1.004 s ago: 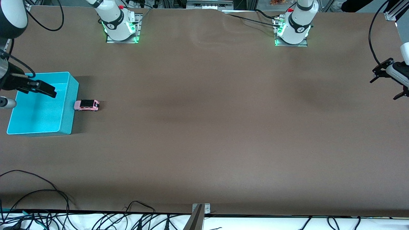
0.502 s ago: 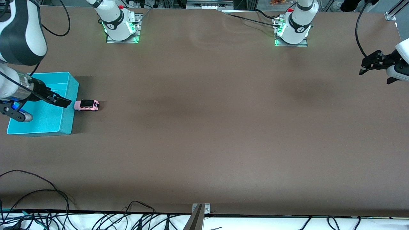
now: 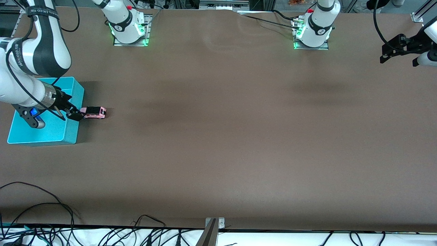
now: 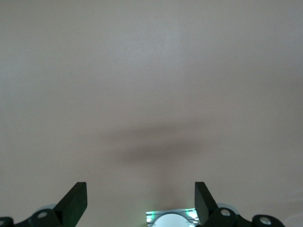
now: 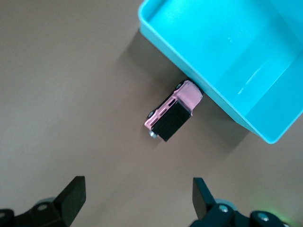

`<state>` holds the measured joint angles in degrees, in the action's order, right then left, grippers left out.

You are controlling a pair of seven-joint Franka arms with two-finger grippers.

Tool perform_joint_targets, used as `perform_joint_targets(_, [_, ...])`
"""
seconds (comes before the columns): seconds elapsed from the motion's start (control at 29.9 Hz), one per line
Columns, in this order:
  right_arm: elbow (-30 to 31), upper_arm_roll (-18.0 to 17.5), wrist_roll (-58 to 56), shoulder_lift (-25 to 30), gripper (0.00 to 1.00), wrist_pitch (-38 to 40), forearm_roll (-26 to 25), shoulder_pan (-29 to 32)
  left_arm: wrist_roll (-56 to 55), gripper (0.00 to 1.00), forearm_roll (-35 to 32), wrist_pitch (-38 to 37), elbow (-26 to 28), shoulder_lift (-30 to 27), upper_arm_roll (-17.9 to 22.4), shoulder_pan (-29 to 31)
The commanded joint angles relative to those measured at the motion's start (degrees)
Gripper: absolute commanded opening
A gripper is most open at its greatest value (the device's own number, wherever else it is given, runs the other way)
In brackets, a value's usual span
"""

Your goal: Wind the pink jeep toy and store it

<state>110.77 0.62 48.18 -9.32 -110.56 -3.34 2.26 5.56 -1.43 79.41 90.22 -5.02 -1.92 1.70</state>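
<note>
I've swung the right claw [image 3: 73, 113], open, over to the pink jeep toy [image 3: 93, 112]; left claw [image 3: 397, 51] open, waiting

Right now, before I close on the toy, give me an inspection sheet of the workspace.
Surface: brown table, flat, bare at its middle.
Job's things: small pink jeep toy with black roof, upright on the table, its end against the wall of the teal plastic bin; bin holds nothing seen.
Clutter: nothing seen.
Grippers: right gripper open, over the bin's edge beside the jeep; left gripper open, waiting at the left arm's end.
Cables: black cables along the table's near edge.
Surroundings: two arm bases with green lights.
</note>
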Motion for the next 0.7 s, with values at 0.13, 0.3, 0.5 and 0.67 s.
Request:
perform_joint_targets(0.13, [19.4,2.3,11.0,6.8,1.0,-19.1,0.0,0.2,-7.5,1.0,-1.0,-2.0,-4.0,2.0,-3.1,-0.6])
perform_joint_targets(0.3, [25.2,3.9,15.7,6.2,1.0,-28.6,0.0,0.2,-7.6,1.0,-1.2,-3.8,-7.2,4.2,-1.4,-3.2])
perform_joint_targets(0.5, [26.3,5.1,21.3,1.9,1.0,-36.7,0.0,0.2,-7.7,1.0,-1.2,-5.1,-10.0,6.5,-0.4,-4.4])
perform_joint_targets(0.67, [26.3,5.5,21.7,-2.5,1.0,-43.1,0.0,0.2,-7.5,1.0,-1.2,-5.1,-10.1,6.5,-0.5,-4.3])
